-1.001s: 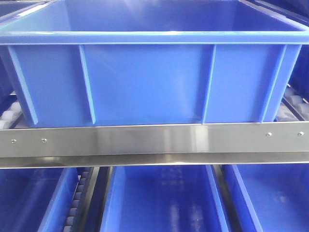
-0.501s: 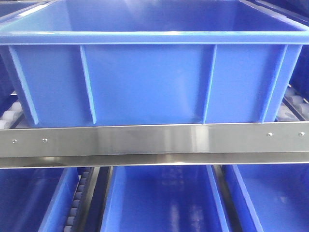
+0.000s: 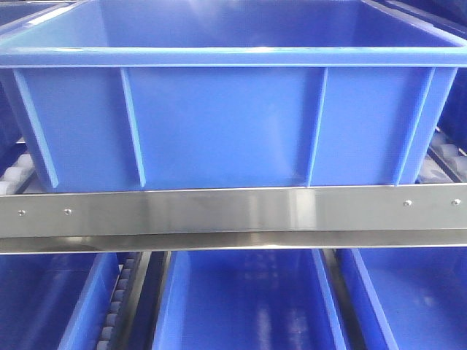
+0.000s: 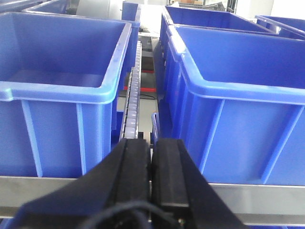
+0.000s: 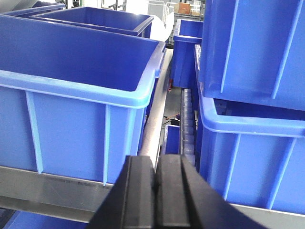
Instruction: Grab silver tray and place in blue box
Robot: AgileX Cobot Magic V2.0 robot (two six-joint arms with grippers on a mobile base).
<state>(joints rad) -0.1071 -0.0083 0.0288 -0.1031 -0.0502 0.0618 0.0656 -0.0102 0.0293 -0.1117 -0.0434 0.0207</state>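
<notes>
Left wrist-mounted view: the left gripper (image 4: 151,157) is pointing, jaws pressed together and empty, at the roller rail beyond; the right gripper (image 5: 155,179) likewise; no silver tray visible, so the blue box (image 3: 219,117) is waiting.

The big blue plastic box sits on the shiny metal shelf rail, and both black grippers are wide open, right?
Not quite. Both grippers are shut: the left gripper in the left wrist view and the right gripper in the right wrist view have their black fingers pressed together. The big blue plastic box does sit above the shiny metal shelf rail.
</notes>
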